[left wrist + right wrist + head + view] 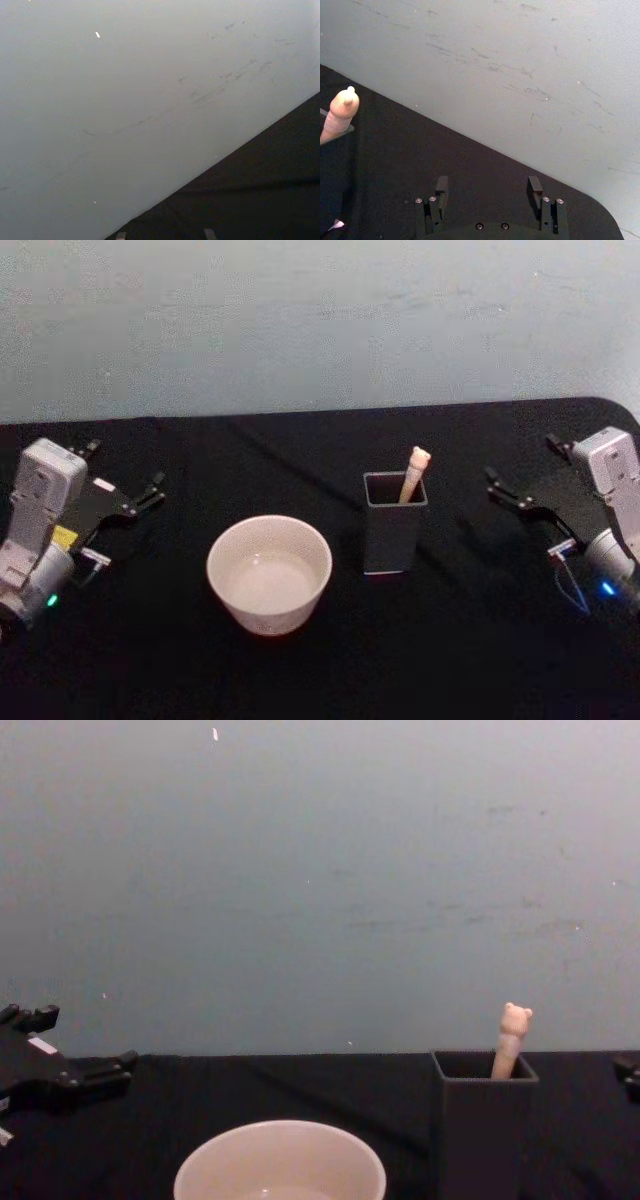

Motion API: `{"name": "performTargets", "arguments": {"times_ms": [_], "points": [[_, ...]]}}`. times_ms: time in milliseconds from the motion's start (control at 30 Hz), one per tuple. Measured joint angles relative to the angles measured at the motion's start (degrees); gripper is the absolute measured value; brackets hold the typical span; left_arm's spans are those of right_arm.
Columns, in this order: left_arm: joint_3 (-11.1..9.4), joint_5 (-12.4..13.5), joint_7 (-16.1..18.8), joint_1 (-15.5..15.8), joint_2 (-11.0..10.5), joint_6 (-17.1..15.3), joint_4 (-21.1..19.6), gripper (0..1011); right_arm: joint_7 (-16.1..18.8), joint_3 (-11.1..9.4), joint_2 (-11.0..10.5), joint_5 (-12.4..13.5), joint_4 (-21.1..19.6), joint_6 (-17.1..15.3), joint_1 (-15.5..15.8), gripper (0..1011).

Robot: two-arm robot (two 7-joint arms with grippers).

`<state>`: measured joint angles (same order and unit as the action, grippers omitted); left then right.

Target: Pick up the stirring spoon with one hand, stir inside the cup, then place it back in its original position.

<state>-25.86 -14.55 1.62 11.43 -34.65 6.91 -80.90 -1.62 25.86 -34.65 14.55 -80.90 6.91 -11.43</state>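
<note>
— Since the spoon [414,472] stands bear-end up, leaning a little, in the dark square holder [394,525], where is the cup [269,573]?
— Near the holder, on its left, not touching; both are on the black bench [480,660].
— And the arms?
— Well right of the holder is the right gripper [522,462], jaws spread, holding nothing. Well left of the cup is the left gripper [125,468], jaws spread too.

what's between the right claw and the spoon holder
Nothing: in the head view, bare black cloth runs from the right claw to the dark holder where the stirring spoon stands.
</note>
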Motion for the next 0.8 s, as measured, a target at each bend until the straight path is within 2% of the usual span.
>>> {"name": "performTargets", "arguments": {"times_ms": [633,800], "points": [[0.0,0.0,0.0,0.0,0.0,0.0,0.0,1001,0.0,0.0,0.0,0.0,0.0,0.0,0.0,1000],[0.0,0.0,0.0,0.0,0.0,0.0,0.0,1001,2.3,-1.3,0.0,1.5,-0.8,-0.7,-0.2,1000]]}}
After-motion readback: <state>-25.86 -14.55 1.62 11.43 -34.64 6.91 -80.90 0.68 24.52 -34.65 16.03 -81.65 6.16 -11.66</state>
